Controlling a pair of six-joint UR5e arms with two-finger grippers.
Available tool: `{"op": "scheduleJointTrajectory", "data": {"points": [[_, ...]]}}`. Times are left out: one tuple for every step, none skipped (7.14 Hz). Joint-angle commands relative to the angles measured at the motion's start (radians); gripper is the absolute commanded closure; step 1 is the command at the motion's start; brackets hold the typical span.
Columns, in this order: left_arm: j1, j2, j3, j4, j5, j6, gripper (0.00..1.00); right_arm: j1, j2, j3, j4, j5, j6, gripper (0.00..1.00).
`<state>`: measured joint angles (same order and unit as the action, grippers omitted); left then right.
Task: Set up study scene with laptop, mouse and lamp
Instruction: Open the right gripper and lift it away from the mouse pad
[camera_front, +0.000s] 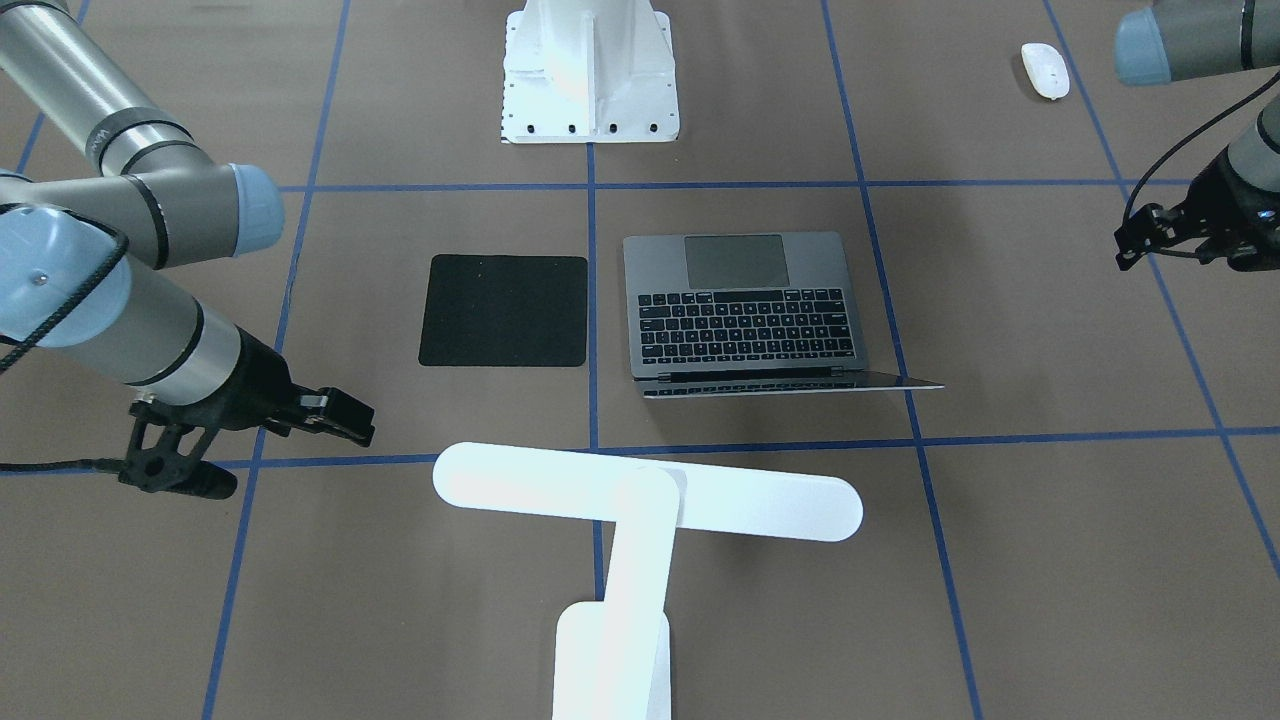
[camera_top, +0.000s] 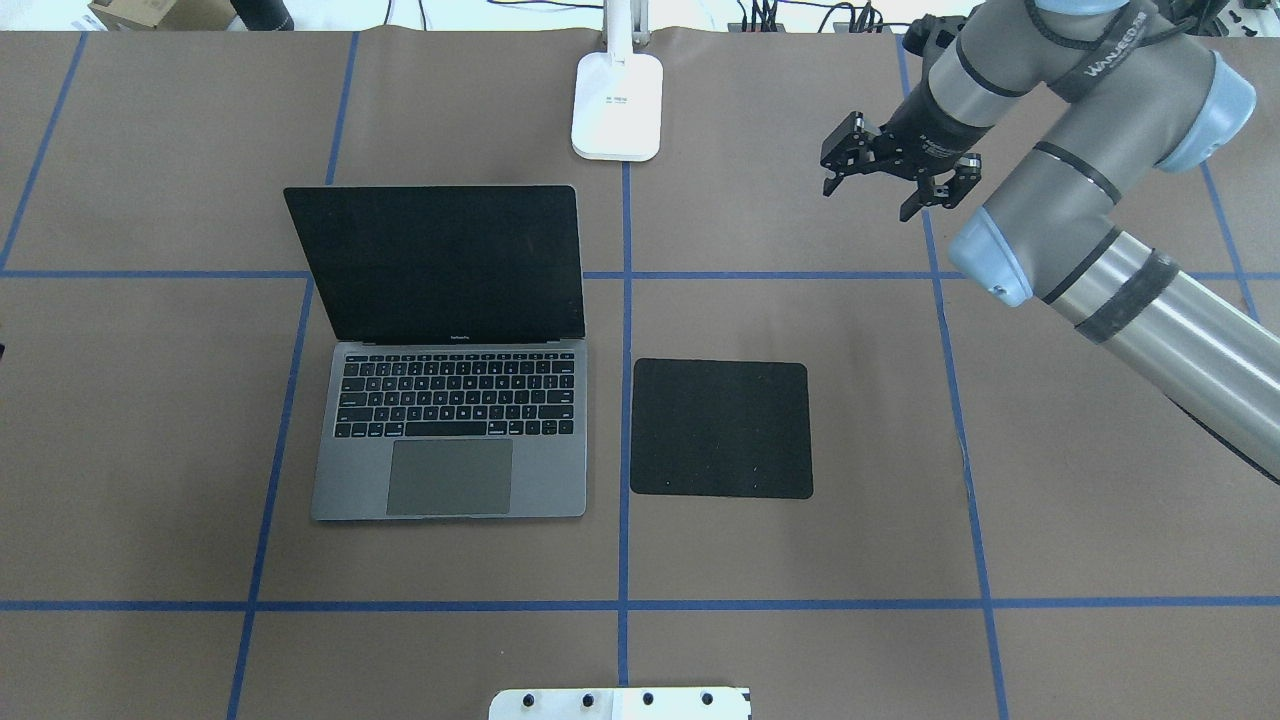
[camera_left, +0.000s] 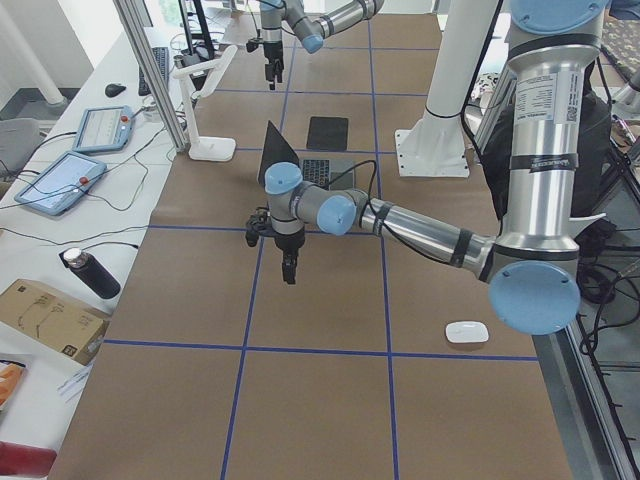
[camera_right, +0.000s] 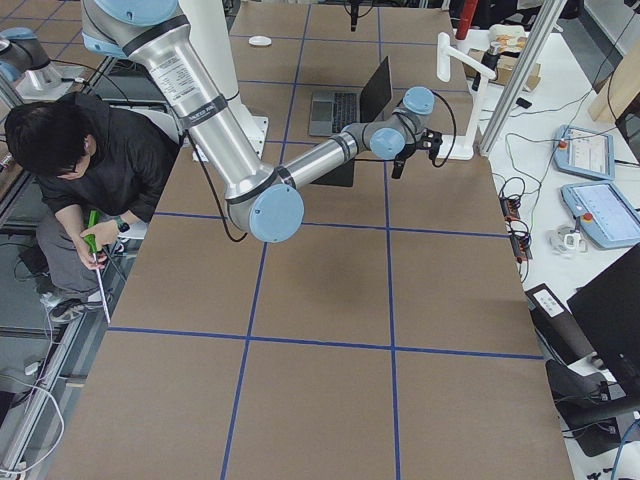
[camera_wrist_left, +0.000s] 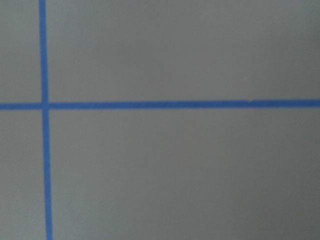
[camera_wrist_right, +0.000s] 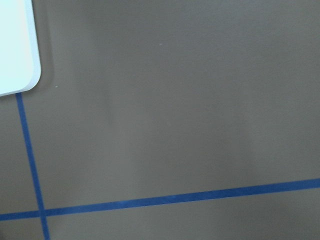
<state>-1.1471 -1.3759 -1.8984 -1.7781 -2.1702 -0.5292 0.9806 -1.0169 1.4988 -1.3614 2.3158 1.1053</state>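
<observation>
The grey laptop (camera_top: 450, 470) lies open left of the table's middle, screen toward the far side; it also shows in the front view (camera_front: 745, 320). The white mouse (camera_front: 1045, 70) lies on the table near the robot's left side, also in the left side view (camera_left: 466, 331). The white lamp (camera_front: 645, 500) stands at the far edge, its base (camera_top: 617, 105) behind the laptop. My right gripper (camera_top: 872, 192) is open and empty, hovering right of the lamp base. My left gripper (camera_front: 1128, 248) hovers over bare table left of the laptop and looks open and empty.
A flat black square pad (camera_top: 720, 428) lies right of the laptop. The white bolted pedestal (camera_front: 590, 70) stands at the near edge. Blue tape lines (camera_top: 625, 300) cross the brown table. A person (camera_right: 75, 160) crouches beside the table on the robot's side.
</observation>
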Motion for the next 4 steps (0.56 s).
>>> {"op": "scheduleJointTrajectory", "data": {"points": [[0.003, 0.229, 0.088, -0.403, 0.0, -0.181, 0.0, 0.036, -0.09, 0.125, -0.169, -0.01, -0.184, 0.01], [0.009, 0.301, 0.129, -0.554, 0.0, -0.254, 0.0, 0.055, -0.129, 0.176, -0.232, -0.033, -0.265, 0.0], [0.01, 0.369, 0.16, -0.649, -0.017, -0.258, 0.0, 0.065, -0.196, 0.214, -0.272, -0.074, -0.382, 0.01], [0.012, 0.44, 0.169, -0.717, -0.035, -0.261, 0.0, 0.056, -0.278, 0.26, -0.274, -0.113, -0.439, 0.01]]}}
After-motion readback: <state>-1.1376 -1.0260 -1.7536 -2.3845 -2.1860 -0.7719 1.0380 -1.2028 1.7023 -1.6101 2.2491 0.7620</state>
